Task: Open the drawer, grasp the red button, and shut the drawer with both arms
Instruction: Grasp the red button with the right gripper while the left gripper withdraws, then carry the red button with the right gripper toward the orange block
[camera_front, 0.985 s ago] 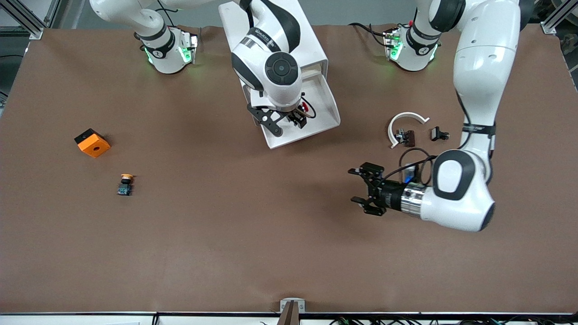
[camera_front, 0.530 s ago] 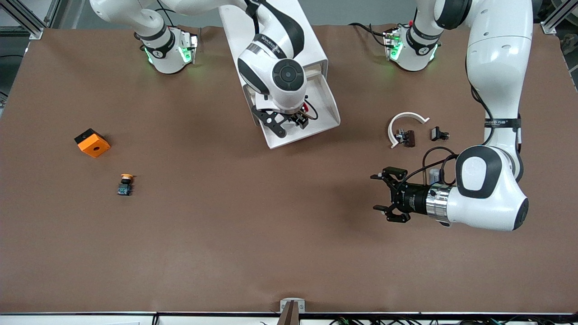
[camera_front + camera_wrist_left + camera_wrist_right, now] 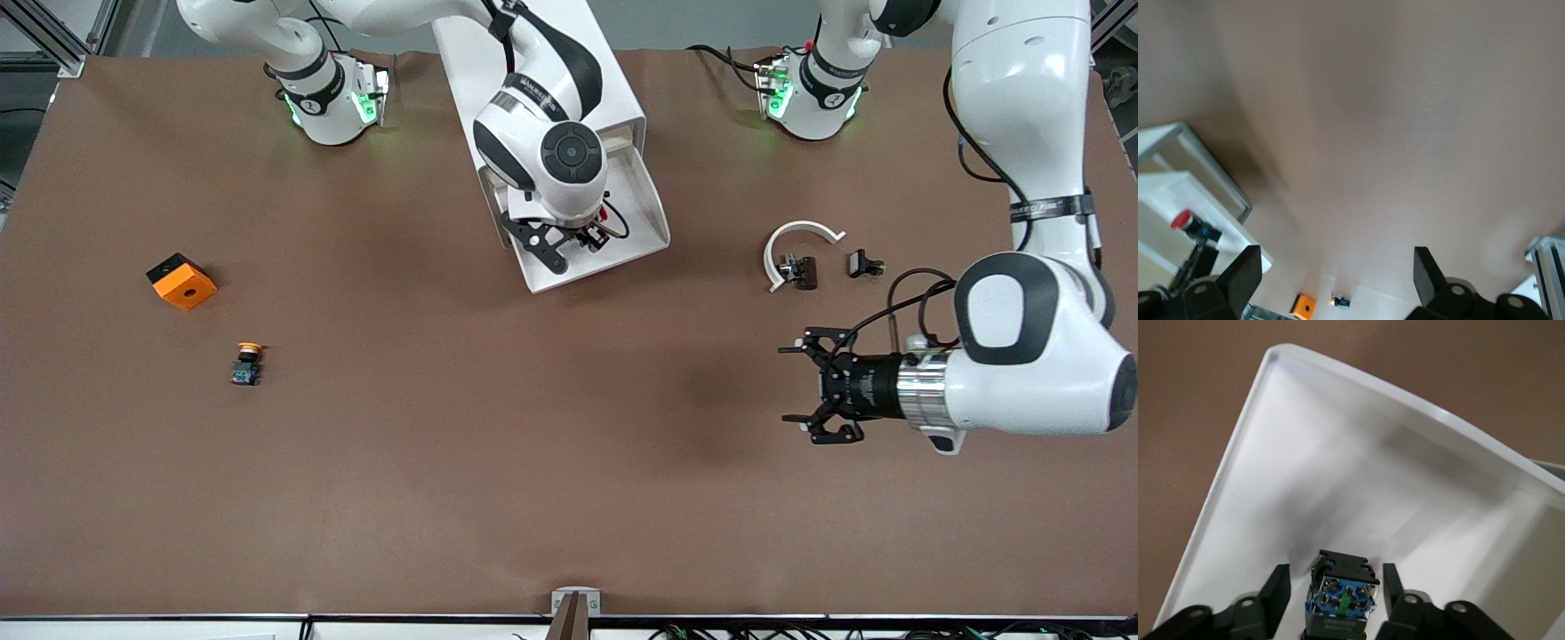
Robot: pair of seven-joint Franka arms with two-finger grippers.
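Right gripper [image 3: 569, 242] first: you have it down inside the pulled-out shallow white tray drawer [image 3: 642, 212], and its black fingers [image 3: 1275, 597] are drawn in narrow.
- They stand on either side of the small push button with the red cap and black-and-blue body [image 3: 1340, 597].
- In the right wrist view a sliver of gap shows on each side of the button's body, so no clamp is visible.

Button: it sits on the drawer's white floor, well in from the drawer's curved rim. Its red cap [image 3: 605, 214] points toward the tall white box cabinet [image 3: 622, 102].

Drawer: it stands open, jutting from the cabinet toward the front camera.

Left gripper [image 3: 791, 384]: it hangs sideways over bare brown table top [image 3: 533, 480], off toward the left arm's end from the drawer. Both fingers are spread wide and hold nothing. Its wrist view looks along the table to the drawer and the red cap.

Other items, placed from the drawer:
- Toward the left arm's end: a white curved plastic strip [image 3: 800, 233] with two small dark parts [image 3: 800, 269] just beside it.
- Toward the right arm's end, well apart: an orange cube with a hole [image 3: 181, 282].
- Nearer the camera than that cube: a small button with a yellow-orange cap [image 3: 246, 363].
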